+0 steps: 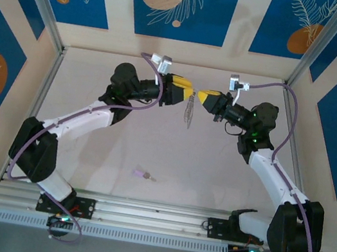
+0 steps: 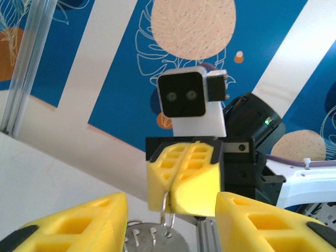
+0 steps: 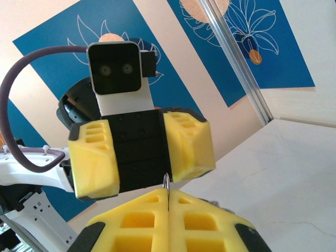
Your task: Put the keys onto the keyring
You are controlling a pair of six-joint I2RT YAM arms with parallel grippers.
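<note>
The right end effector [image 1: 203,97] is clamped on the keyring [image 1: 189,111], which hangs at the upper middle of the frame; the left end effector [image 1: 189,93] faces it, jaws apart and empty; the purple-headed key [image 1: 141,174] lies on the counter [image 1: 98,153] at the lower middle, well apart from both, its long axis left-to-right; I judge the left one nearer.

The left arm [image 1: 85,118] and right arm [image 1: 274,174] had white links, black joints and purple cables [image 3: 47,52]. The left end effector [image 1: 190,93] and right end effector [image 1: 202,97] had yellow hollow-celled fingers [image 3: 189,144] on black bodies. Each was topped by a white-and-black camera [image 2: 182,94]. A green light [image 2: 269,121] glowed on the right arm.
</note>
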